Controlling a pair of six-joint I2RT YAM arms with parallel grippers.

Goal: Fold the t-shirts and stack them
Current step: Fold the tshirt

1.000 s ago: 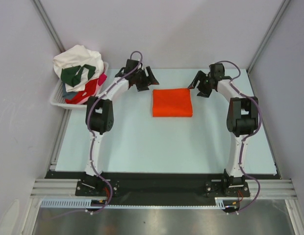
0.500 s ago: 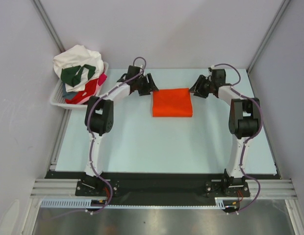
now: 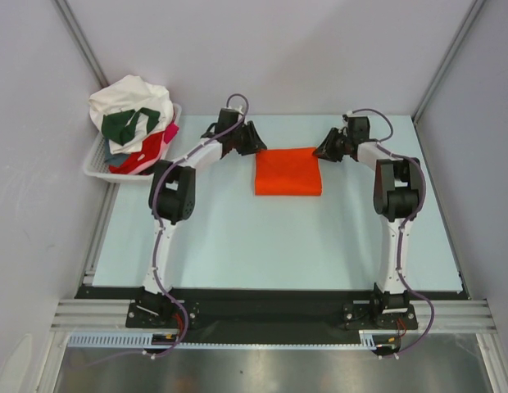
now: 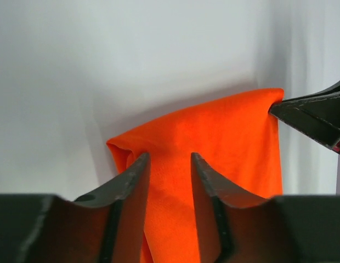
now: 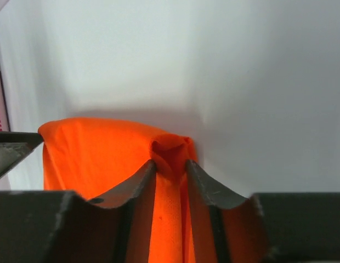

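Orange t-shirt (image 3: 288, 172) folded into a compact rectangle, lying flat at upper centre of the frame on the pale blue table (image 3: 238, 237), well apart from the white slatted basket (image 3: 94, 166) at upper left. Heaped in that basket: other t-shirts (image 3: 131, 110), white, dark green, red and pink, unfolded.

Left gripper (image 3: 256, 146) at the rectangle's upper-left corner, fingers narrowly apart with smooth orange cloth between them; cannot tell whether actually pinching. Right gripper (image 3: 321, 152) at the upper-right corner, fingers close together, a bunched tuck of orange fabric clamped between the tips.

Judged step: taking hold of the two far corners, to adjust the far edge of the folded piece where it lies. Next move, on that reading: confirm the left pinch, then adjust the corners with the piece left on the table, keeping the edge taut between the grippers to avoid undoing the layers beneath. Then on to the basket heap.
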